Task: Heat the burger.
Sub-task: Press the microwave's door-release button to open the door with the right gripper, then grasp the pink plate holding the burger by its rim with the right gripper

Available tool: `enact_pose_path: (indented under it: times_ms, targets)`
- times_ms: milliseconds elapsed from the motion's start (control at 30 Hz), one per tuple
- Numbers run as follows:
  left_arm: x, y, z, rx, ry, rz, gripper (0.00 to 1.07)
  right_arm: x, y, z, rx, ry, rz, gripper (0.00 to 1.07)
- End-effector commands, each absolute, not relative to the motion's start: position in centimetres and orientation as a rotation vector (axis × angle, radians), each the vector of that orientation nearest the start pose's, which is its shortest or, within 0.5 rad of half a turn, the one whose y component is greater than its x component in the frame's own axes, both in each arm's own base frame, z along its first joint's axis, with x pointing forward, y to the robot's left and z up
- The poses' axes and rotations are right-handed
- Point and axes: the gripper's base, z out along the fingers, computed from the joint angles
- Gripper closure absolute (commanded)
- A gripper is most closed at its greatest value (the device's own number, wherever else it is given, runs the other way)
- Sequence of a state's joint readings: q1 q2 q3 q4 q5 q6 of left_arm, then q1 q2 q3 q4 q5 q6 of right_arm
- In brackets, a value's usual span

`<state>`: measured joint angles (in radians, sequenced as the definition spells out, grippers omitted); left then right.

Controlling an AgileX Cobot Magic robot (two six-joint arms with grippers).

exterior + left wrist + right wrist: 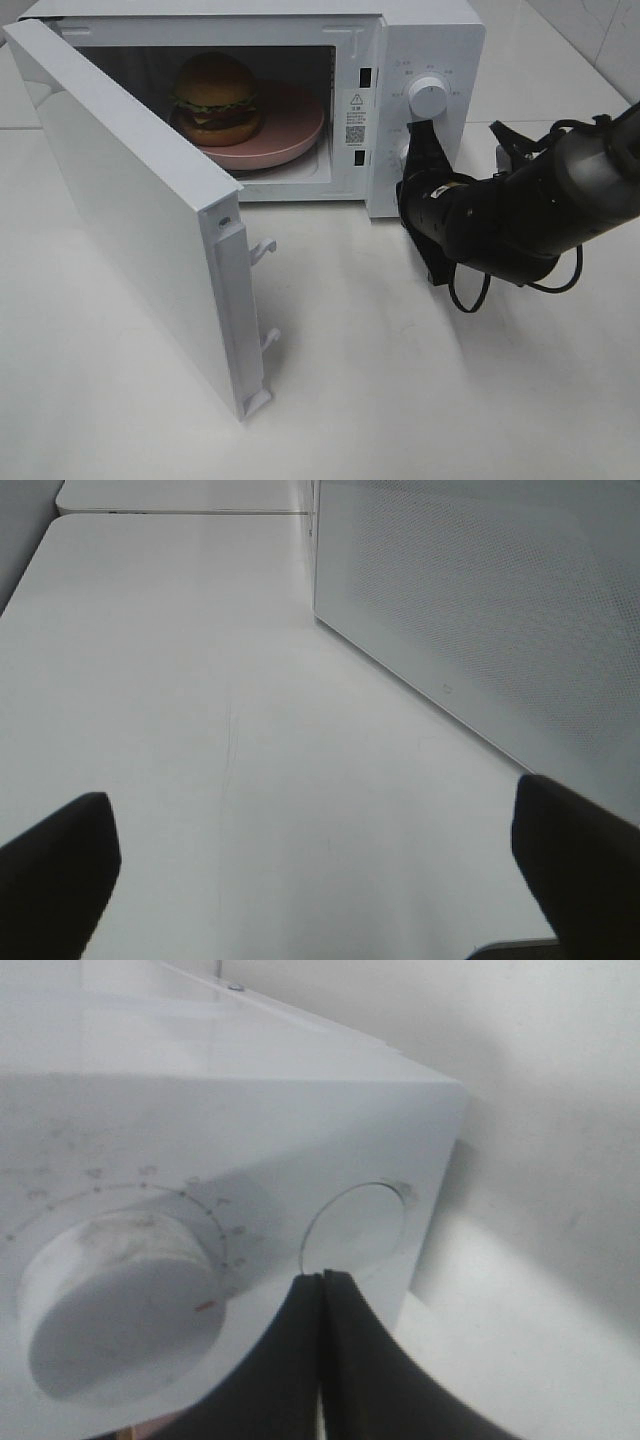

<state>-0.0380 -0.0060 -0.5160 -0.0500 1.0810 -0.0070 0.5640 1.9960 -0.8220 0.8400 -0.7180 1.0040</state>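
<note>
The right hand (418, 128) reaches forward from its bent, dark arm (540, 215) to the microwave (430, 40) control panel, fingers pressed together with no gap. Its tips sit just before a flush round button (355, 1225), beside one marked dial (120, 1300); whether they touch is unclear. The left hand (310, 815) hangs low over the tabletop (200, 680), fingers spread wide and holding nothing, the perforated door (500, 610) close at its side. That door stands swung open. One burger (216, 98) sits on one pink plate (290, 135) inside the cavity, well apart from the right hand, across the panel from it.
</note>
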Motion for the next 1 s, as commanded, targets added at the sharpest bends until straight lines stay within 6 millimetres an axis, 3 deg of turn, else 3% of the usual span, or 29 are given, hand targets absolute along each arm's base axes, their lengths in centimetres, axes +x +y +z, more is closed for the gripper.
enact_pose_path:
  times_ms: [33,300,400,467,533,667,767,833,1000]
  targets:
    - [-0.9,-0.4,28.1,0.035,2.030,-0.094,0.07,31.8,15.1,11.8,1.362,1.698,0.818,1.07]
    - [-0.9,-0.4,28.1,0.035,2.030,-0.094,0.07,29.9,14.5,13.4,1.176,1.880,0.735,1.07]
    - [-0.9,-0.4,28.1,0.035,2.030,-0.094,0.07,29.2,14.5,14.2,1.053,1.986,0.693,1.07]
    - [-0.9,-0.4,28.1,0.035,2.030,-0.094,0.07,28.5,14.8,15.4,0.860,2.111,0.652,1.07]
    - [-0.9,-0.4,28.1,0.035,2.030,-0.094,0.07,28.3,14.9,15.8,0.821,2.129,0.649,1.07]
    - [-0.9,-0.4,28.1,0.035,2.030,-0.094,0.07,27.5,15.3,17.0,0.561,2.240,0.609,1.07]
    - [-0.9,-0.4,28.1,0.035,2.030,-0.094,0.07,27.3,15.4,17.1,0.507,2.264,0.603,1.07]
    - [-0.9,-0.4,28.1,0.035,2.030,-0.094,0.07,26.5,15.7,17.5,0.321,2.346,0.584,1.07]
    - [-0.9,-0.4,28.1,0.035,2.030,-0.094,0.07,25.9,15.9,17.7,0.176,2.404,0.572,1.07]
